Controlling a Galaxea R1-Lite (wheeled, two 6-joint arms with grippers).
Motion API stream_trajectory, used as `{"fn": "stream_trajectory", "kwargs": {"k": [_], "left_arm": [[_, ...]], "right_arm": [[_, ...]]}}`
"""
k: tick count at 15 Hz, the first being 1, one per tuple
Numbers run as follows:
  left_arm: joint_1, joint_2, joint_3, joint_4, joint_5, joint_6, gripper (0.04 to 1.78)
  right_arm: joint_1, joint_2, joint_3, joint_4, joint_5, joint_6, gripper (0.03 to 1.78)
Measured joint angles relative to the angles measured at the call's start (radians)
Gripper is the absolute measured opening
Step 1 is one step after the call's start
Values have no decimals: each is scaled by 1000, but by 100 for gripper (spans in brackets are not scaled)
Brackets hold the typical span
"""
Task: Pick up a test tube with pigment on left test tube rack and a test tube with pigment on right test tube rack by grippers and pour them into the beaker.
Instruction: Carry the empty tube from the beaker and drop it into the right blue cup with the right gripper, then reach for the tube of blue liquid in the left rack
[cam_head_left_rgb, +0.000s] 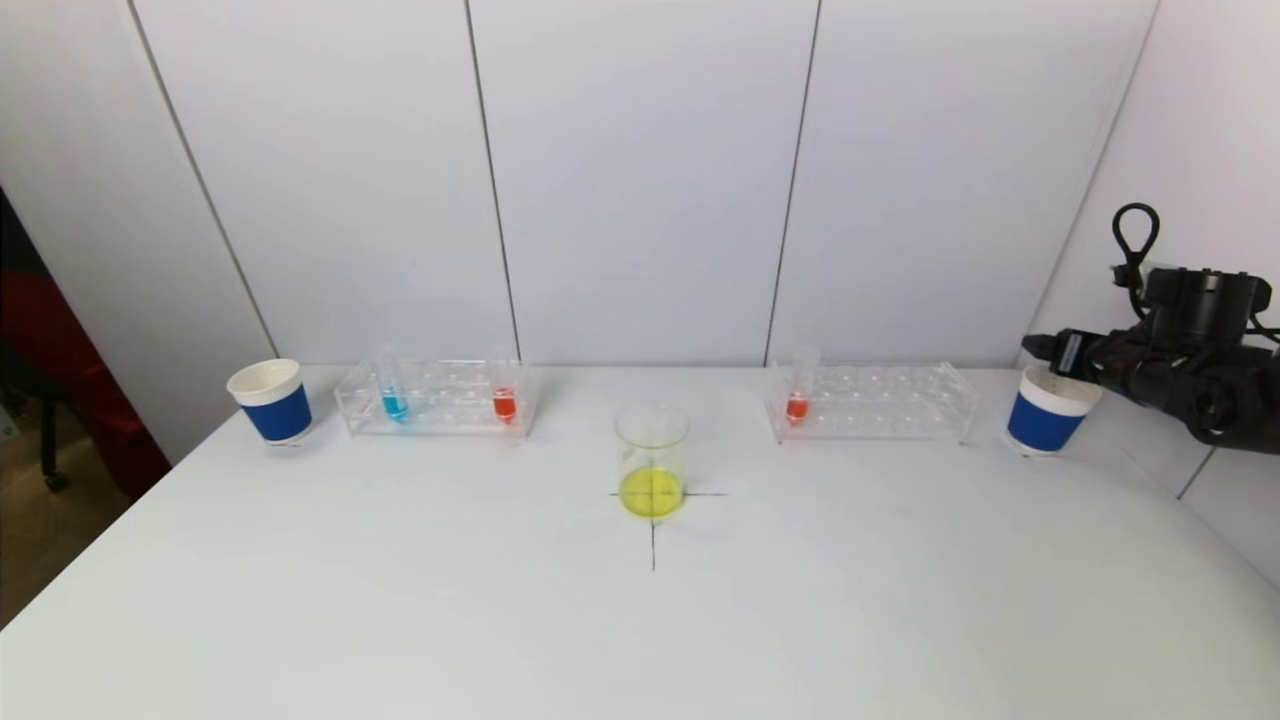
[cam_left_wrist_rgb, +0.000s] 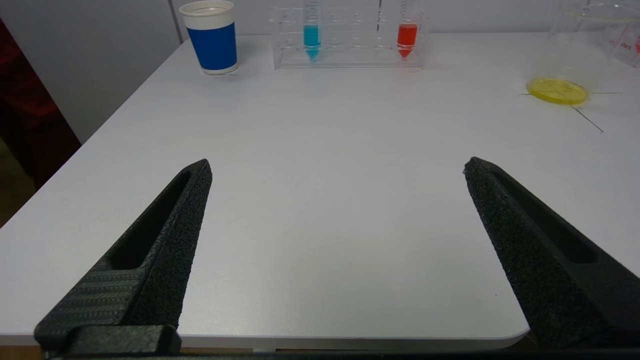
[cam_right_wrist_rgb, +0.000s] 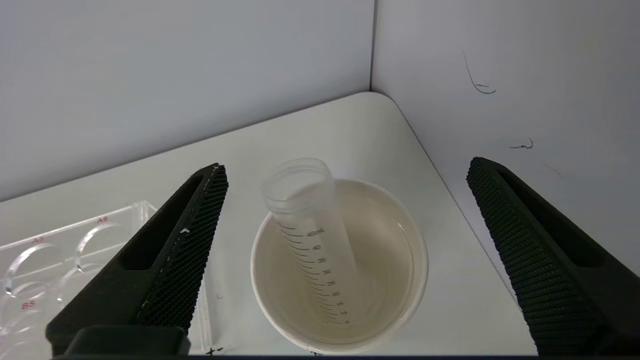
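- My right pincer (cam_right_wrist_rgb: 345, 170) hung released above the right paper cup (cam_right_wrist_rgb: 340, 265) at the desk's far right corner, its jaws spread wide on either side of the cup and touching nothing.
- An empty test tube (cam_right_wrist_rgb: 315, 235) leaned inside that cup, mouth up, with a printed scale on its wall; I could read 45, 40, 35, 30, 25, 20 and 15 running down it.
- Just beside the cup stood the right test tube rack (cam_head_left_rgb: 880, 400), clear plastic, with red hole labels; I could read A6 and B5 from my right wrist.
- One tube of red pigment (cam_head_left_rgb: 797, 405) stood upright at that rack's end nearest the beaker.
- The beaker (cam_head_left_rgb: 651, 460) sat on a black cross mark at the middle of the desk (cam_head_left_rgb: 400, 600), with yellow liquid in its bottom.
- The left test tube rack (cam_head_left_rgb: 440, 398) held a blue pigment tube (cam_left_wrist_rgb: 311, 35) and a red pigment tube (cam_left_wrist_rgb: 406, 35), both upright and well apart.
- A second blue-banded paper cup (cam_head_left_rgb: 270, 400) stood near that rack's outer end.
- My left pincer (cam_left_wrist_rgb: 337, 167) was released and holding nothing, well above the near left edge of the desk, well apart from the rack.
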Motion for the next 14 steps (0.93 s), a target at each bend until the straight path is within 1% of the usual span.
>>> {"fn": "stream_trajectory", "kwargs": {"k": [3,7,10,14], "left_arm": [[0,0,0,0,0,0,176],[0,0,0,0,0,0,176],[0,0,0,0,0,0,176],[0,0,0,0,0,1,176]], "right_arm": [[9,-55,0,9,15,20,177],[47,-187,45,18,20,24,176],[96,-331,145,24,20,23,176],[179,-567,324,27,20,24,176]]}}
